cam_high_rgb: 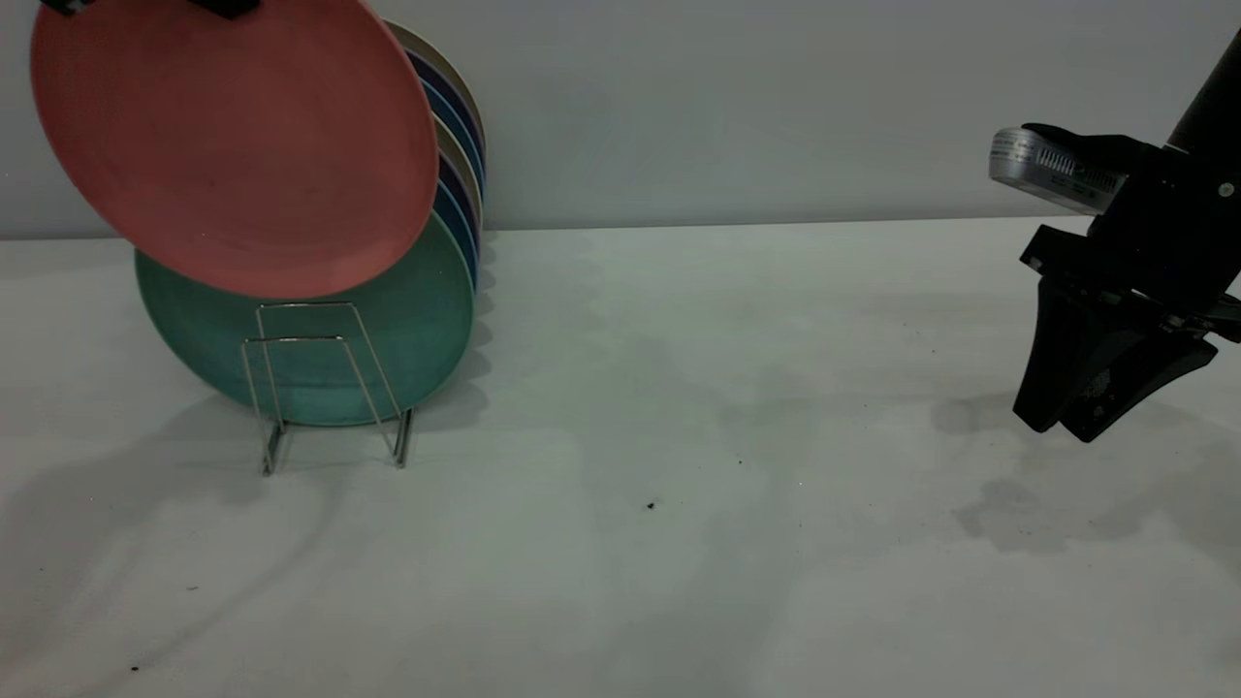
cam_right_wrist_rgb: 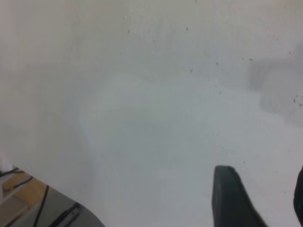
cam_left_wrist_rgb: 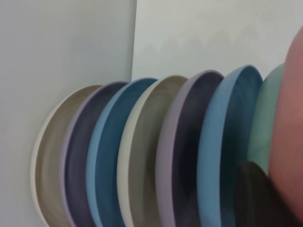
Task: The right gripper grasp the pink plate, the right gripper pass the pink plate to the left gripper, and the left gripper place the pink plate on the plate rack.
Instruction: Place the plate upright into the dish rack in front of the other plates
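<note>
**Pink plate held over the rack; right arm idle at the far side**

The left gripper (cam_high_rgb: 145, 6) shows in the exterior view only as two black tips at the top edge, pinching the upper rim of the pink plate (cam_high_rgb: 233, 136); its jaws are clenched on that rim. In the left wrist view one dark jaw sits against the plate's salmon face (cam_left_wrist_rgb: 289, 142). The plate hangs below the jaws, tilted, clear of the counter (cam_high_rgb: 620, 543), its lower edge overlapping the top of the teal-green plate (cam_high_rgb: 320, 359).

Below the jaws stands the plate rack (cam_high_rgb: 325, 388), its thin wire loops rising in front of the teal-green plate, which stands upright in it. The two front loops hold nothing. Behind the teal-green plate a row of blue, purple and beige plates (cam_left_wrist_rgb: 142, 156) stands on edge, one close behind another, toward the wall.

The right gripper (cam_high_rgb: 1091, 412) hangs well apart from the rack, at the opposite side of the counter, tips pointing down just above the surface. Its jaws are released and hold nothing; the right wrist view shows a gap between the two dark tips with bare counter behind.
</note>
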`<state>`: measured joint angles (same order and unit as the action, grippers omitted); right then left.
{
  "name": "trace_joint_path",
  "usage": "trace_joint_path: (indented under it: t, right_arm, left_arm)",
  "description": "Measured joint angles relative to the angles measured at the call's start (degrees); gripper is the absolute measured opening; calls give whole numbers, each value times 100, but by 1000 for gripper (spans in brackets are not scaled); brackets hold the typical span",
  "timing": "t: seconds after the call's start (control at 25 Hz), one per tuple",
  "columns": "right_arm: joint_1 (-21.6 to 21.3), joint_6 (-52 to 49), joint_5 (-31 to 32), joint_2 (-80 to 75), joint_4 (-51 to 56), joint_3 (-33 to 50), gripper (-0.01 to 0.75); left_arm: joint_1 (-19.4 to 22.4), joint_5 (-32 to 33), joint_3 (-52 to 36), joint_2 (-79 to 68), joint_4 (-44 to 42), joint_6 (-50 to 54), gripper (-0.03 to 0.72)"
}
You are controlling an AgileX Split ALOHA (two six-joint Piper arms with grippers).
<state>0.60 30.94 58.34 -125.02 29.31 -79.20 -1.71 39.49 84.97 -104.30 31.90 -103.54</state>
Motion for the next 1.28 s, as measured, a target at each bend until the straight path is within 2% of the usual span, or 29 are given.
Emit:
trace_joint_path:
  t: [0.96,1.28]
  right_arm:
    - [0,-5,-58,0,0,0,344]
    - [0,-6,-69,0,0,0,344]
  left_arm:
    - [0,72,0,-420,-5,283,105]
    - [0,260,0,-427,-387,410,105]
